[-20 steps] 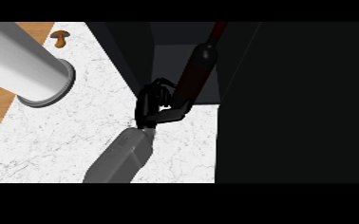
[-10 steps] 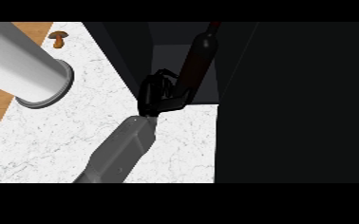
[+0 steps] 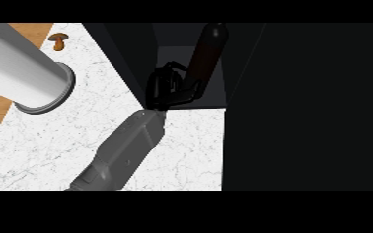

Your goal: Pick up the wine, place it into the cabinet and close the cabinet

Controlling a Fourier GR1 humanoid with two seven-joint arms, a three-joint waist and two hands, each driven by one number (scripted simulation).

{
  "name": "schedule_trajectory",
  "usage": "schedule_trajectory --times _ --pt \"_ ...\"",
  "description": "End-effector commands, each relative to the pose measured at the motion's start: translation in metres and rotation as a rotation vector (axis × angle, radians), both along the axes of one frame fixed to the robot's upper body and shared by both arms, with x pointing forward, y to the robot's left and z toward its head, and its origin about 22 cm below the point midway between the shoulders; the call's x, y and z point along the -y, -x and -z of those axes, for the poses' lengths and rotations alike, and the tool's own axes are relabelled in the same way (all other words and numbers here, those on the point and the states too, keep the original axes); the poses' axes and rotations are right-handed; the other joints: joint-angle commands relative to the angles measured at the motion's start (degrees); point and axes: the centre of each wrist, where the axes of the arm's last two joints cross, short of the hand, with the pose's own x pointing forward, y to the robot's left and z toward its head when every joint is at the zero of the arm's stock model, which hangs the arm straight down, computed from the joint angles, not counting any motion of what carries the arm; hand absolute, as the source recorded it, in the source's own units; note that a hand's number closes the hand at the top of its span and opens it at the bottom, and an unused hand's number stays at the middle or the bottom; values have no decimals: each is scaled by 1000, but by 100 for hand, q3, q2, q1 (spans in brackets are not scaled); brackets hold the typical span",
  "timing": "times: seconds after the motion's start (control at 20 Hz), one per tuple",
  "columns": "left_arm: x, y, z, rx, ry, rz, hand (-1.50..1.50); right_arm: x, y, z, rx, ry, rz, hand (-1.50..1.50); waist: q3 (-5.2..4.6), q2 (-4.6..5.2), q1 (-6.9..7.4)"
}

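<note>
While the black left hand (image 3: 169,86) curls round the lower body of the dark, slender wine bottle (image 3: 206,52), the bottle leans inside the dark open cabinet (image 3: 138,59): placing step; next, release, then close.

The white surface (image 3: 65,143) left of the fingers (image 3: 164,81) is evenly bright; the cabinet (image 3: 291,103) around and right of them sits almost black.

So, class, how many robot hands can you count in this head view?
1. A single black hand on a grey forearm reaches into the dark open cabinet, fingers beside the dark wine bottle. The other hand is out of view.
</note>
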Motion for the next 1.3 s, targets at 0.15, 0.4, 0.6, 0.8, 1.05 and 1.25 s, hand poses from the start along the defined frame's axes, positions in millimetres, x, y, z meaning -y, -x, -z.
schedule_trajectory --times 0.15,0.4,0.6,0.8,1.05,1.25 --pt "-6 -19 -8 6 -1 7 150 -6 2 -14 22 13 8 -150 -1 10 -13" --pt "-5 -20 -10 -29 -33 -62 150 4 -3 -14 28 17 -31 -150 -2 44 -148" --pt "-11 -23 -7 -73 -68 -49 150 9 2 6 18 -8 -11 -150 2 27 -80" --pt "-24 -24 1 -83 -54 -68 150 10 2 -2 20 17 -27 -150 -1 43 -83" --pt "-20 -26 -4 -51 -43 -130 150 -4 -3 -7 19 -5 -12 -150 -3 41 -94" --pt "-23 -25 -1 0 -33 -180 150 18 -6 2 8 22 -30 -150 0 46 -117"
